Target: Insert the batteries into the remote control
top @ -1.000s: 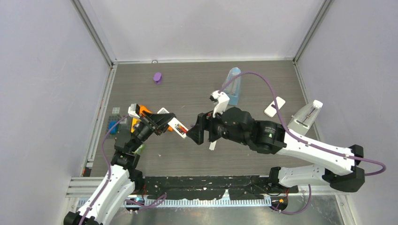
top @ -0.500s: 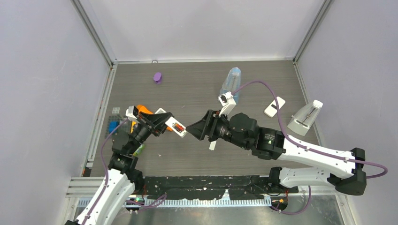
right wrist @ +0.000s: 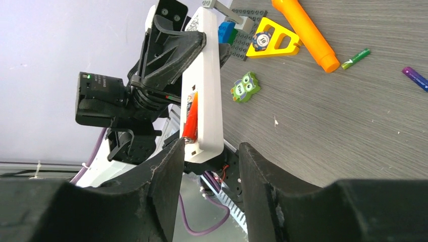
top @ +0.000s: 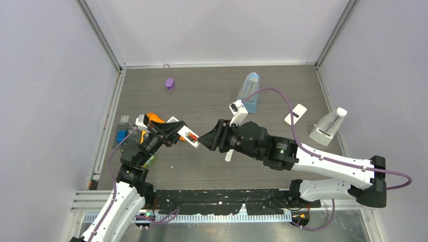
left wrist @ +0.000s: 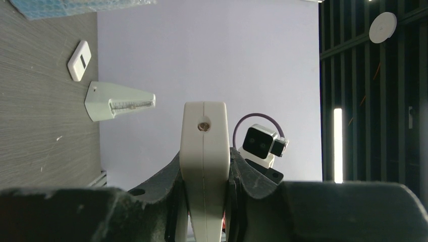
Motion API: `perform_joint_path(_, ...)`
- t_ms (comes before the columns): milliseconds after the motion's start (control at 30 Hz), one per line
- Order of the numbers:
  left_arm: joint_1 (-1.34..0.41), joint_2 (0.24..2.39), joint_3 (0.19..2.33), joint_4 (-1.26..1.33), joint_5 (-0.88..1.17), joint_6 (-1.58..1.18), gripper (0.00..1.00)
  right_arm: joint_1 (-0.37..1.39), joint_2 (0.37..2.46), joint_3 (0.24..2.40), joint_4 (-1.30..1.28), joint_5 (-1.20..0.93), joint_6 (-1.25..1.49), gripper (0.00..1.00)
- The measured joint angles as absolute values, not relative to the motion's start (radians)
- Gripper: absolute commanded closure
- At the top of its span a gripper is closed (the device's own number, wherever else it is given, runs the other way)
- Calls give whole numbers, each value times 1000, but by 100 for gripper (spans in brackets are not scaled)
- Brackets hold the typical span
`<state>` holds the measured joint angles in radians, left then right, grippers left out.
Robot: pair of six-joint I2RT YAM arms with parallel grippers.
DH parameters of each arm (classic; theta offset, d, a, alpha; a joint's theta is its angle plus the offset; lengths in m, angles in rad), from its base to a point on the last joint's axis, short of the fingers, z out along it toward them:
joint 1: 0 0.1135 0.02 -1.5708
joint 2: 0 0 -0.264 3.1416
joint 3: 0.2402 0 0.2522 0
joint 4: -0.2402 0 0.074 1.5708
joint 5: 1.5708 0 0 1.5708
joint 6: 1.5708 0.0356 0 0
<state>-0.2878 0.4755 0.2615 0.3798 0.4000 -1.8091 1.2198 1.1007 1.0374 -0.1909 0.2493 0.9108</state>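
Note:
My left gripper [top: 170, 132] is shut on the white remote control [top: 186, 135] and holds it above the table, its free end pointing right. In the left wrist view the remote [left wrist: 204, 146] stands edge-on between the jaws of the left gripper [left wrist: 206, 174]. A red battery [right wrist: 191, 117] lies in the remote's [right wrist: 208, 85] open compartment. My right gripper [right wrist: 209, 156] straddles the remote's free end with its jaws apart; a gap shows on the right side. A green battery [right wrist: 355, 58] and a purple battery [right wrist: 415, 78] lie loose on the table.
Under the left arm lie an orange marker [right wrist: 305, 33], a yellow triangle [right wrist: 272, 38], an owl figure [right wrist: 246, 86] and a grey stud plate [right wrist: 250, 22]. Farther back are a purple piece [top: 169, 83], a clear blue wedge [top: 249, 91], a small white slab [top: 295, 114] and a white wedge [top: 328, 126].
The right gripper's jaws have narrowed around the remote's free end. The right arm drew back a little, then came left again. The left arm keeps its hold, shifted slightly left.

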Motion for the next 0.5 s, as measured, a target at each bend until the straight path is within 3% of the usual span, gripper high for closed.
perform_joint_path(500, -288, 476, 263, 358, 401, -1816, 100, 1210, 1127, 1039, -209, 248, 924, 55)
